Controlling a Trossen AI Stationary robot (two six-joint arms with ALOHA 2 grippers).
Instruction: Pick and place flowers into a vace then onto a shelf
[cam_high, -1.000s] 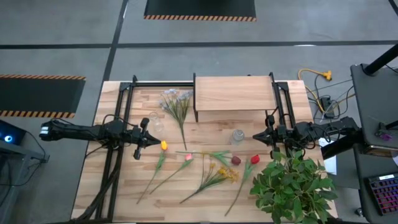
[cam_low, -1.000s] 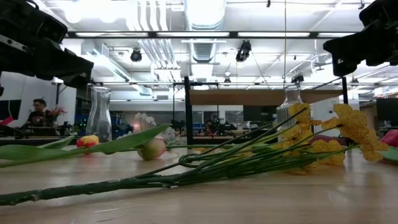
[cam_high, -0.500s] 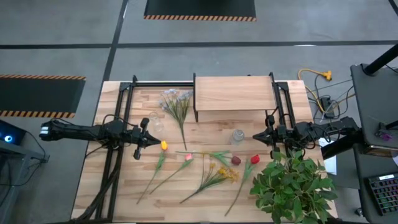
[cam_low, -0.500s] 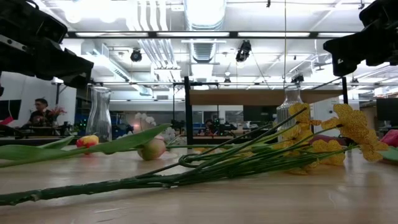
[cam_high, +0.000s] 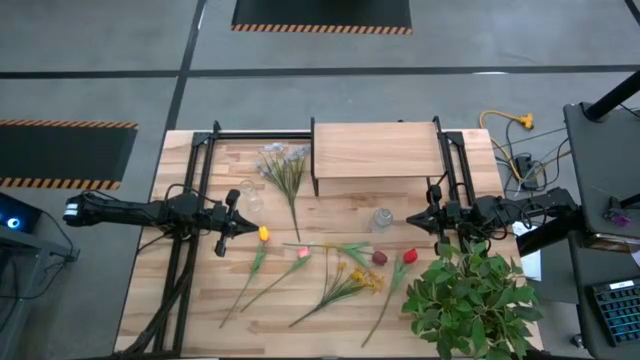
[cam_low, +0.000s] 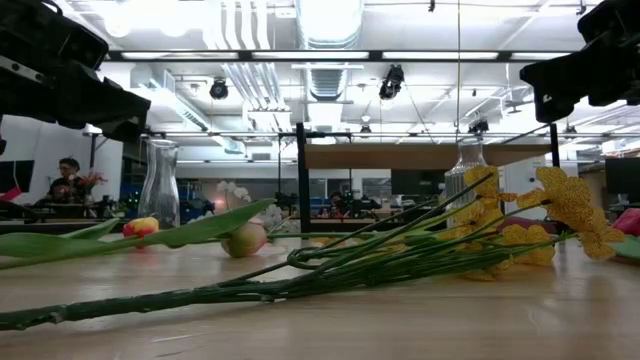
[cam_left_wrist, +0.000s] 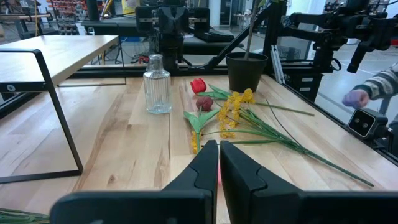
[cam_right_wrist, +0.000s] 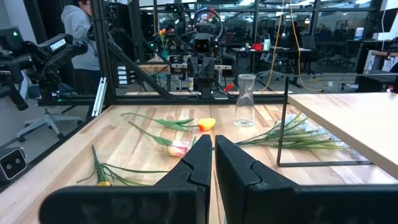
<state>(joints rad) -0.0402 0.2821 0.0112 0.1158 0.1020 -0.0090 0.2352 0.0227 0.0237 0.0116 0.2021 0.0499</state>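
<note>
The yellow-headed, green-stemmed tulip (cam_high: 262, 234) lies at four o'clock of the empty, closed left gripper (cam_high: 236, 222), stem trailing toward seven; the closed right gripper (cam_high: 412, 220) waits farther off.

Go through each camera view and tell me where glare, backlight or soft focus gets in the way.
High view: even light, no glare, faint shadows. Low view: bright ceiling lights backlight the scene, so both arms read as dark silhouettes; the nearest green stem looks soft. Left wrist view: own fingers blurred, clear vase sharp. Right wrist view: fingers soft, flask-shaped vase clear.
</note>
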